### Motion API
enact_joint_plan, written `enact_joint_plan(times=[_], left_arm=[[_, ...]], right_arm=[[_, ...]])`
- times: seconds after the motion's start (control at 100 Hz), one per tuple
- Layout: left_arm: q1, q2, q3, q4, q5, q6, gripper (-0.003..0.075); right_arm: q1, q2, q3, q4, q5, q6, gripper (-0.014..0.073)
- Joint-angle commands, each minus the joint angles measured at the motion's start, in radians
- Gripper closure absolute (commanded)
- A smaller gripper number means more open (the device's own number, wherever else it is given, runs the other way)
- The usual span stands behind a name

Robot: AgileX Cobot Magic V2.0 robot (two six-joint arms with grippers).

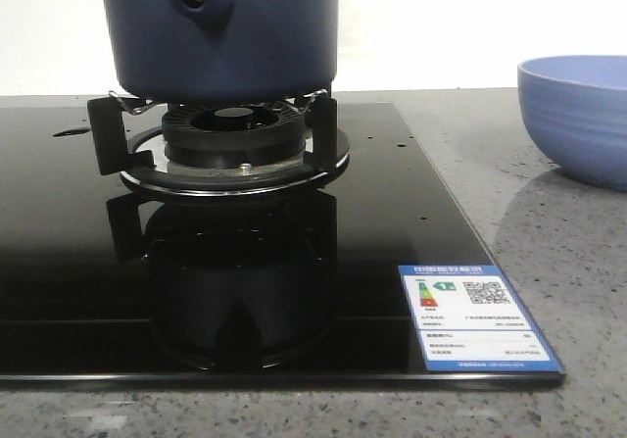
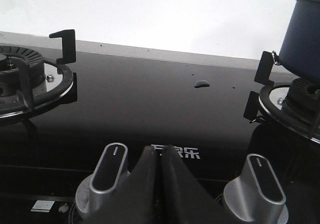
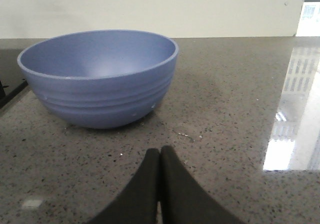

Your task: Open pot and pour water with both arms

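Note:
The dark navy-blue pot [image 1: 220, 31] stands on a gas burner's black supports [image 1: 235, 139], its handle lug with a small hole facing the front camera; its top is cut off by the frame. In the left wrist view the pot [image 2: 302, 36] shows at the edge, far from my left gripper [image 2: 160, 150], which is shut and empty above the two silver knobs. My right gripper [image 3: 160, 151] is shut and empty over the granite counter, a short way in front of the light blue ribbed bowl [image 3: 100, 76]. No arm shows in the front view.
Black glass hob [image 1: 78, 262] with an energy label [image 1: 475, 317] near its front right corner. A second burner [image 2: 25, 78] lies beyond the left gripper. Silver knobs [image 2: 109, 171] [image 2: 260, 186] flank the left fingers. The bowl [image 1: 578, 115] sits on the speckled counter right of the hob.

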Motion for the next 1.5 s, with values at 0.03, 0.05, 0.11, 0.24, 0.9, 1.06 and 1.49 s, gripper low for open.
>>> enact_joint_plan(times=[0.03,0.05,0.11,0.24,0.9,1.06,1.49], left_arm=[[-0.005,-0.026,0.034,-0.008,-0.077,0.0,0.0741],[-0.005,-0.026,0.034,-0.008,-0.077,0.0,0.0741],[-0.005,-0.026,0.034,-0.008,-0.077,0.0,0.0741],[-0.005,-0.026,0.034,-0.008,-0.083,0.0,0.0741],[-0.005,-0.026,0.034,-0.161,-0.109,0.0,0.0741],[-0.005,-0.026,0.034,-0.268,-0.129,0.0,0.0741],[-0.005,-0.026,0.011,-0.697,-0.178,0.0,0.0741]], right_arm=[[0.0,-0.017,0.024,-0.011,-0.078,-0.002,0.0636],[0.0,-0.017,0.024,-0.011,-0.078,-0.002,0.0636],[0.0,-0.017,0.024,-0.011,-0.078,-0.002,0.0636],[0.0,-0.017,0.024,-0.011,-0.078,-0.002,0.0636],[0.0,-0.017,0.024,0.115,-0.123,-0.002,0.0636],[0.0,-0.017,0.024,0.23,-0.123,-0.002,0.0636],[0.0,-0.017,-0.024,0.602,-0.113,-0.002,0.0636]])
